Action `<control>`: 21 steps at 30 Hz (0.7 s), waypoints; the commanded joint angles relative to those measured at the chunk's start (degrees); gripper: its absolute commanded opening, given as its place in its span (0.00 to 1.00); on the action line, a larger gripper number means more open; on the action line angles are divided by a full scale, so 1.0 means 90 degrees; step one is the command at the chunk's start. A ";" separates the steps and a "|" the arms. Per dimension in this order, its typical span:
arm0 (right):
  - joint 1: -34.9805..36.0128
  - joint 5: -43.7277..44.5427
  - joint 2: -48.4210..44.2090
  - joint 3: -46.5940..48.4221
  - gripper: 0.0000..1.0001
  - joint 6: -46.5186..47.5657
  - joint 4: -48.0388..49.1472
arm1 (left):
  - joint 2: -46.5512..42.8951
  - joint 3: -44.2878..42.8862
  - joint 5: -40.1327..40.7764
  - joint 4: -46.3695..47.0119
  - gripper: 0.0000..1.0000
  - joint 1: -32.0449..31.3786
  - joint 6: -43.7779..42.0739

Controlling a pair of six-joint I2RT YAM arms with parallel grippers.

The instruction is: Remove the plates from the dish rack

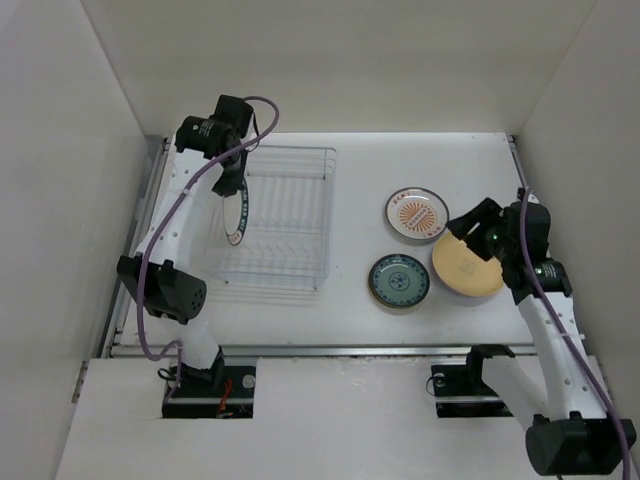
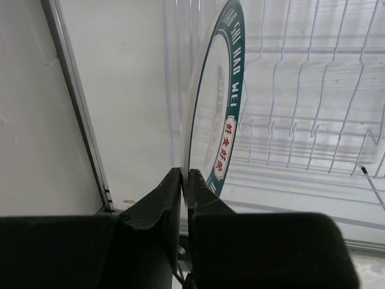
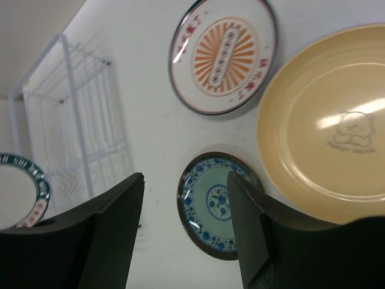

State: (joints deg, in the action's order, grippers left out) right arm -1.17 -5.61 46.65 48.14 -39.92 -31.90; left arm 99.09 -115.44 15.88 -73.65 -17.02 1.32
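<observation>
My left gripper [image 2: 184,174] is clamped on the edge of the green-rimmed plate [image 2: 224,138], which stands upright at the left side of the dish rack [image 1: 290,215]. My right gripper [image 3: 186,177] is parted and empty above the edge of the yellow plate. The yellow plate [image 3: 325,132] and the orange-patterned plate [image 3: 222,54] lie flat nearby on the table [image 1: 350,300].

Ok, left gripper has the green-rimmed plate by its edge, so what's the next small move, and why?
Probably a short, straight lift. The left gripper is shut on the rim of the green-rimmed plate, which stands on edge at the left side of the dish rack with upright wires close beside it. A sideways pull could snag on them, so raising it first looks safer.
</observation>
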 commanded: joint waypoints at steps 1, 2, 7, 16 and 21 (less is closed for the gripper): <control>0.0363 -0.1082 0.0069 0.0257 0.63 0.0461 0.1002 | -0.0063 -0.0590 -0.0612 0.0009 0.00 -0.0053 0.0039; 0.0471 -0.1308 0.0186 0.0170 0.63 0.0519 0.1208 | -0.0005 -0.0833 -0.0612 0.0009 0.00 -0.0053 0.0039; 0.1583 -0.2218 0.1084 0.0178 0.70 0.0656 0.2302 | 0.0132 -0.1909 -0.0748 -0.0147 0.00 -0.0053 -0.0079; 0.3128 -0.4043 0.4472 0.1956 0.96 0.0813 0.4283 | 0.0074 -0.1666 -0.1762 -0.0010 0.00 -0.0053 -0.0254; 0.3128 -0.4308 0.5352 0.2472 0.97 0.0422 0.5018 | 0.0074 -0.1530 -0.3546 0.0048 0.00 0.0064 -0.0381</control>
State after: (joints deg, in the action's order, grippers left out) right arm 27.09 -38.98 93.12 66.24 -34.89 3.20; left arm 101.36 -129.64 -3.81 -74.81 -17.08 -0.78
